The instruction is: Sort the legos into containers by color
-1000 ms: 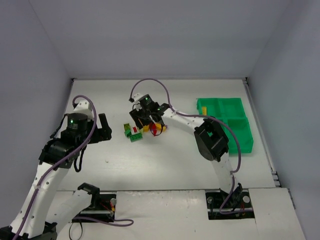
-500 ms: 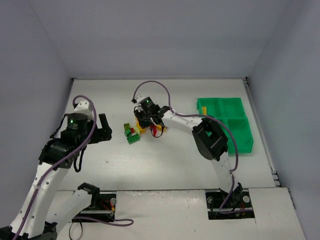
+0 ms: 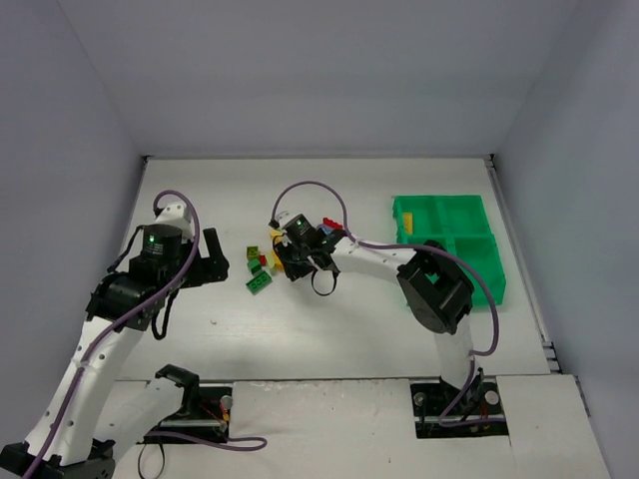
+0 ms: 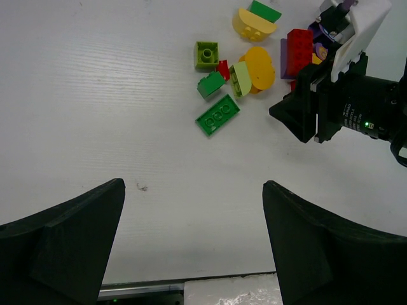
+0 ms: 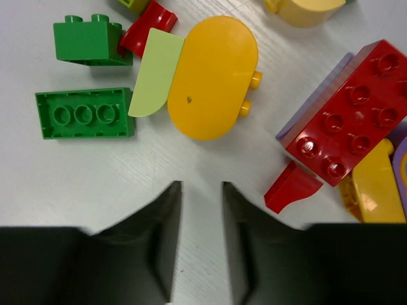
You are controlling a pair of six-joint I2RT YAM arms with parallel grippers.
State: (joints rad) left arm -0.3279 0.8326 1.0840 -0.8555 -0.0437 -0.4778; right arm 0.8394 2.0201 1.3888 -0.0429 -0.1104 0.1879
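Right wrist: legos (image 5: 213,76) just beyond gripper (image 5: 201,194)

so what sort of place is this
Probably a robot lab: a left arm and right arm fixed to a white table, grey walls around it, toy bricks and a green compartment tray.

The top camera sits high behind the near edge and looks down on the whole counter (image 3: 329,319). The left wrist camera views the legos (image 4: 254,70) from well back. The right wrist camera hangs close above the same pile, facing down. All three views share that pile.
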